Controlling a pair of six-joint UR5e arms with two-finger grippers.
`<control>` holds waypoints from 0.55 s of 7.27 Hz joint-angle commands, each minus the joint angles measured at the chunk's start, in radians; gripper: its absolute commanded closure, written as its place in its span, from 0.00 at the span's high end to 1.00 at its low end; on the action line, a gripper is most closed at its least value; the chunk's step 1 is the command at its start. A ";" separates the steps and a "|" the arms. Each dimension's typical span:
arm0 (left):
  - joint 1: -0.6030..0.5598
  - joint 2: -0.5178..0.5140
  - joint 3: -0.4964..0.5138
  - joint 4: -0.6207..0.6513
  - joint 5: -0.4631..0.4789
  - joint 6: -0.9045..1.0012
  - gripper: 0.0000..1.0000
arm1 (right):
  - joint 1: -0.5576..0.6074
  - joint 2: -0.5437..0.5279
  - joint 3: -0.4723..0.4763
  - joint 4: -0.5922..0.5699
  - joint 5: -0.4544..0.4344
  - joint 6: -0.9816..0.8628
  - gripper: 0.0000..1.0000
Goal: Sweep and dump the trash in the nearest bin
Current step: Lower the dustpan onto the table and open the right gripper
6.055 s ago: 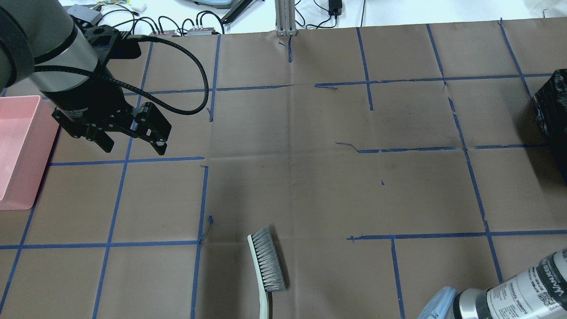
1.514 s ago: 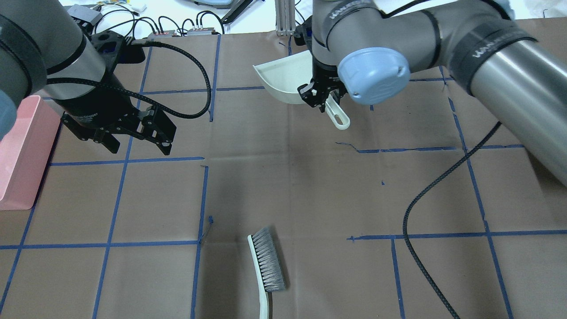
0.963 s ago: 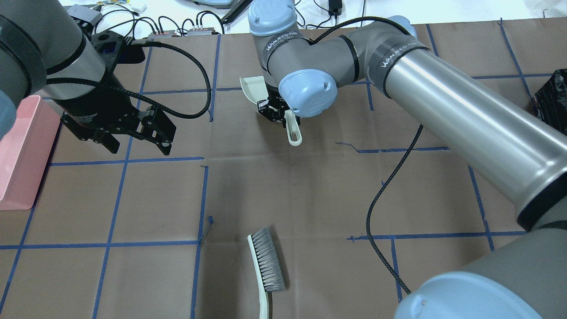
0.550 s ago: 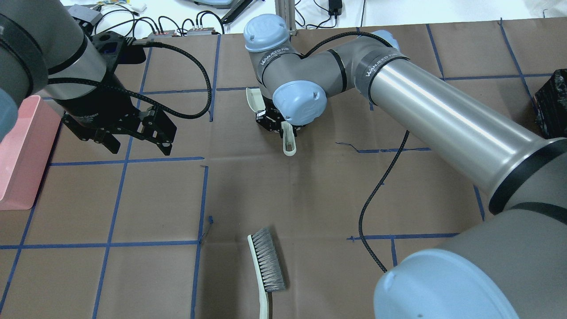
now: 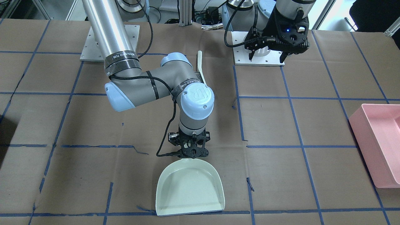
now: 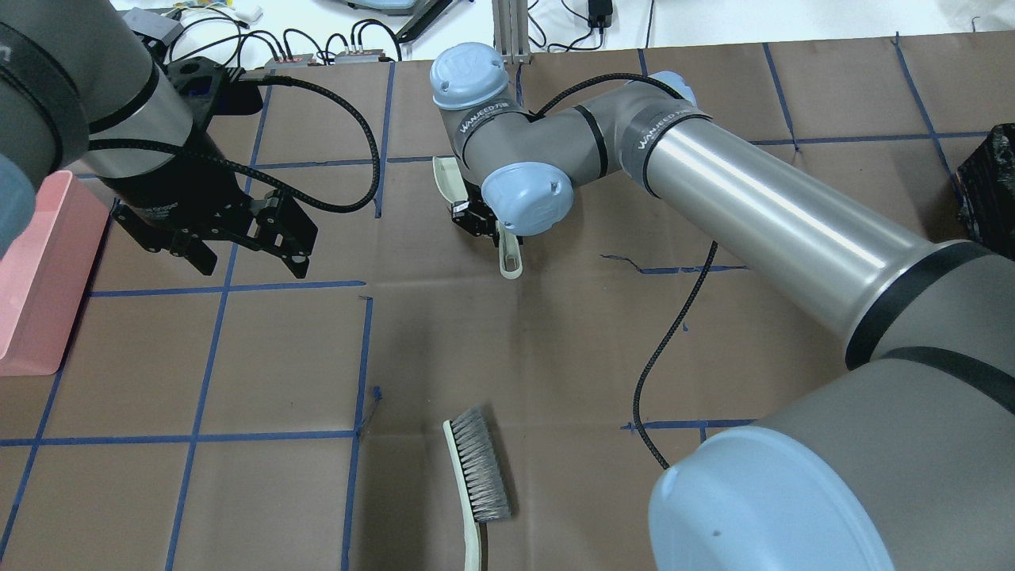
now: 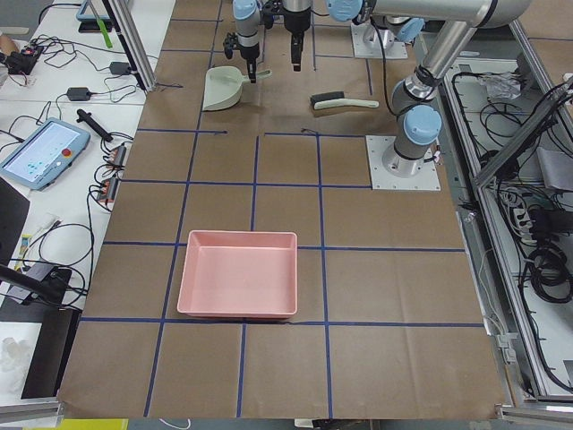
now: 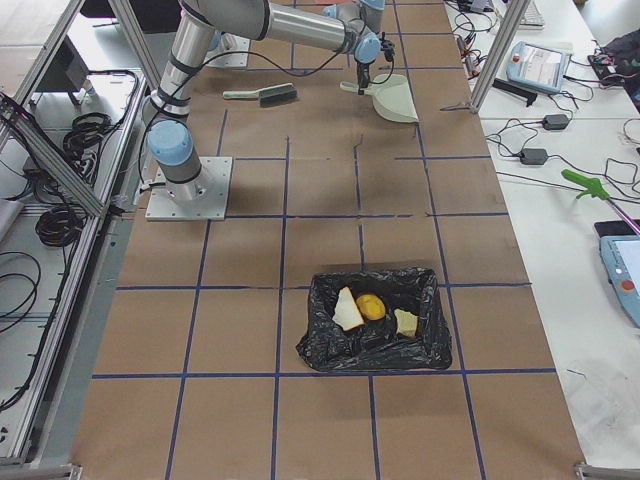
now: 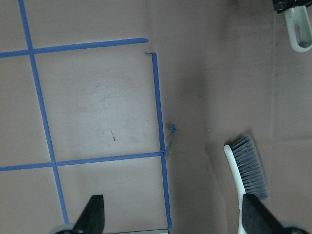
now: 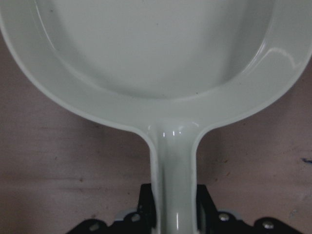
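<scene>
Brown paper table cover (image 6: 555,357) with blue tape grid (image 6: 198,437); tablet (image 7: 45,150) and cables (image 7: 542,269) alongside.

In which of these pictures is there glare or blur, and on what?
Overhead exterior: a bright streak of glare runs along the silver tube of the right arm. Right wrist-mounted: small highlights sit on the neck of the dustpan. Left wrist-mounted: the left gripper shows only dark, blurred fingertips at the bottom edge.
</scene>
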 commanded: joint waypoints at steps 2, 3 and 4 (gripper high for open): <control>0.000 -0.001 0.000 0.000 0.000 0.000 1.00 | 0.000 0.001 -0.001 0.007 0.000 0.015 0.07; 0.000 -0.001 0.000 0.000 0.000 0.000 1.00 | -0.002 0.001 0.002 0.015 0.002 0.017 0.10; 0.000 -0.001 0.000 0.000 0.000 0.000 1.00 | -0.002 0.003 -0.001 0.015 -0.001 0.015 0.44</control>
